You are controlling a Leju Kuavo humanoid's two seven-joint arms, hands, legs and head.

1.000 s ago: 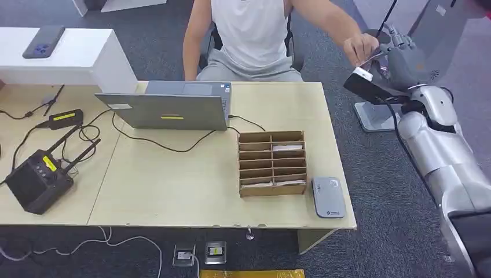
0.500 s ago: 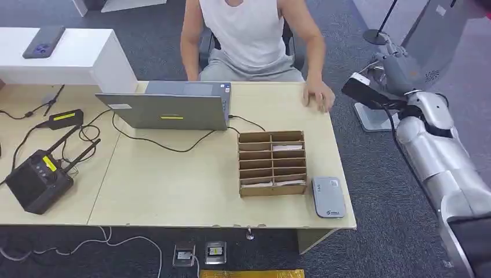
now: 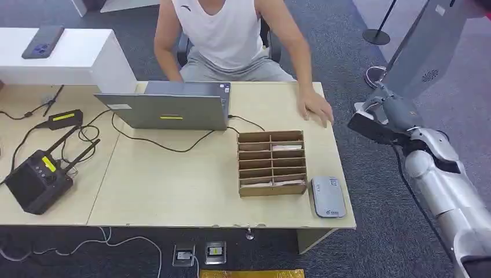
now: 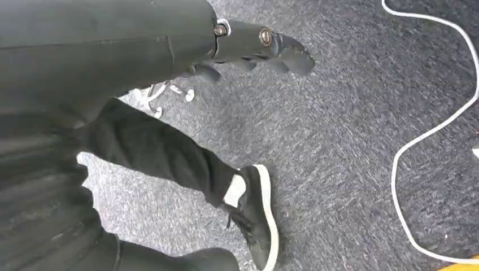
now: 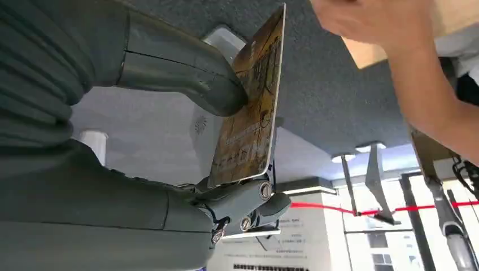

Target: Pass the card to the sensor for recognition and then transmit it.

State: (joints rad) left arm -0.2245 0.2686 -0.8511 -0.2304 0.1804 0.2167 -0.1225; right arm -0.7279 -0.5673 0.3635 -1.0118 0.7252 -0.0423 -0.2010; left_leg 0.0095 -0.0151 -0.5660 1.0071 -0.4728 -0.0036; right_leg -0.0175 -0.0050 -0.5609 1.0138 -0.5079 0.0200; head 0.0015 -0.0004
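The thin yellow-brown printed card [image 5: 249,107] sits pinched between the thick grey thumb and dark fingers of the right hand [image 3: 387,111], at the right of the head view, beside the table edge. The grip is only on the card's edges, so it may slip out or tilt before reaching the grey flat sensor [image 3: 328,197] at the table's lower right corner. The person's hand [image 3: 315,108] rests near the path and could be bumped. The left hand [image 4: 265,48] hangs empty, fingers open and nearly straight.

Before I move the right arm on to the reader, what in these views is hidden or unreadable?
- Card print: right wrist view, seen at a steep angle, too blurred to read.
- Card in the head view: hidden by the right hand that pinches it.
- Sensor markings: head view, too small to read.
- Organizer slots: head view, dividers hide most of the contents.
- Left hand: left wrist view, its palm side is turned away.
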